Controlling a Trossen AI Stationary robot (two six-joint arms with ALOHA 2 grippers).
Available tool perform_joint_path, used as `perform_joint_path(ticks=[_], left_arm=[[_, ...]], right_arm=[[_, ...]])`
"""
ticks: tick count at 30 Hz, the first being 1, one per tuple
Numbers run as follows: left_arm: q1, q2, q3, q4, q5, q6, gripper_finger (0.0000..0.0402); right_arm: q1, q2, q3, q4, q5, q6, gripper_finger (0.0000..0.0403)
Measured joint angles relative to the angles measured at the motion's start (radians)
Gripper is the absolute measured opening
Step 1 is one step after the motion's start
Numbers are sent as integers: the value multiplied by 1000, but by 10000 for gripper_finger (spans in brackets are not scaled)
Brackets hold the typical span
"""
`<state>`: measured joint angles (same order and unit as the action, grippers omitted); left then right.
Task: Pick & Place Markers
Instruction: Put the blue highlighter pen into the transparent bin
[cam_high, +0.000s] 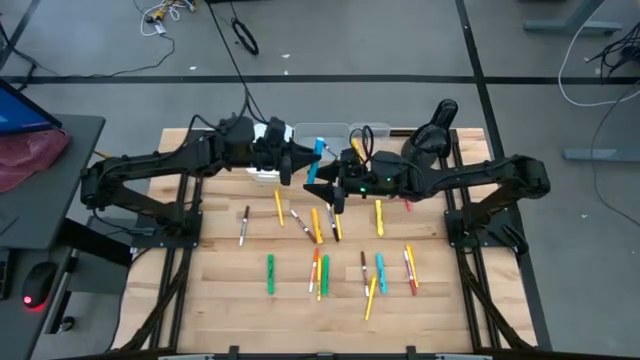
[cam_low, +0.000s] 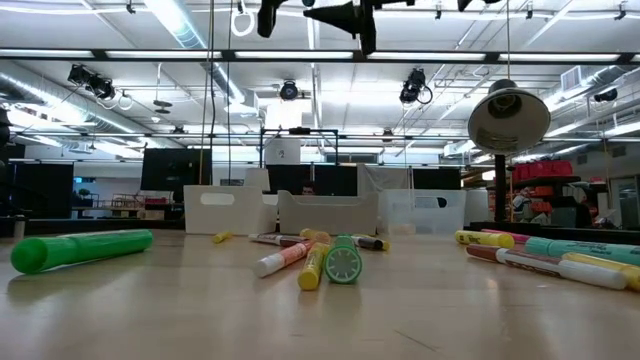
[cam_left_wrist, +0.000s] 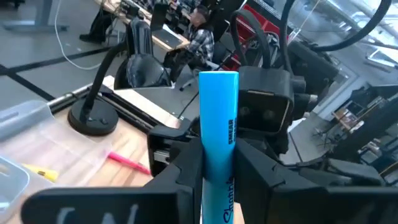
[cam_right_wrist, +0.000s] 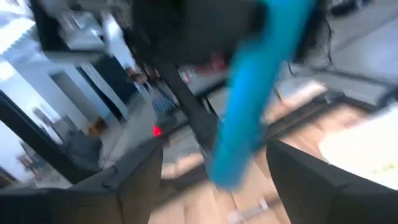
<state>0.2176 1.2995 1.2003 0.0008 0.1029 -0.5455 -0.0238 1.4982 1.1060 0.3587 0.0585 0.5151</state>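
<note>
Wooden slat table (cam_high: 220, 290) carries scattered markers (cam_high: 320, 275). Far edge: row of pale plastic bins (cam_low: 325, 212), plus round black lamp base (cam_high: 430, 140) at far right corner. Mid-table: white-dark marker (cam_high: 243, 225), yellow marker (cam_high: 279, 206), yellow marker (cam_high: 379, 217). Nearer edge: green marker (cam_high: 270, 274), orange, green, blue, red and yellow markers close together in loose row.

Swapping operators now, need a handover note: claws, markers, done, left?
Left claw: shut on a light blue plastic marker, held in the air near the pale plastic bins at the table's far edge.
Right claw: open, right beside that marker.
Done: cannot tell what the bins hold.
Left: many thin markers in yellow, orange, green, blue and red lie loose on the wooden table.
</note>
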Motion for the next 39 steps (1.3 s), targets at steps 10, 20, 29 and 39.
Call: perform_joint_path(ticks=[10, 20, 29, 39], left_arm=[[11, 0, 0, 5, 2, 34, 74], [17, 0, -1, -3, -5, 80, 118], [86, -50, 0, -236, 18, 123, 226], [127, -77, 0, -430, 19, 119, 230]], right_arm=[[-9, -9, -1, 11, 40, 14, 150], [-29, -76, 20, -196, 84, 61, 41], [-179, -80, 369, -1052, 84, 124, 41], [-435, 227, 618, -1500, -92, 23, 41]])
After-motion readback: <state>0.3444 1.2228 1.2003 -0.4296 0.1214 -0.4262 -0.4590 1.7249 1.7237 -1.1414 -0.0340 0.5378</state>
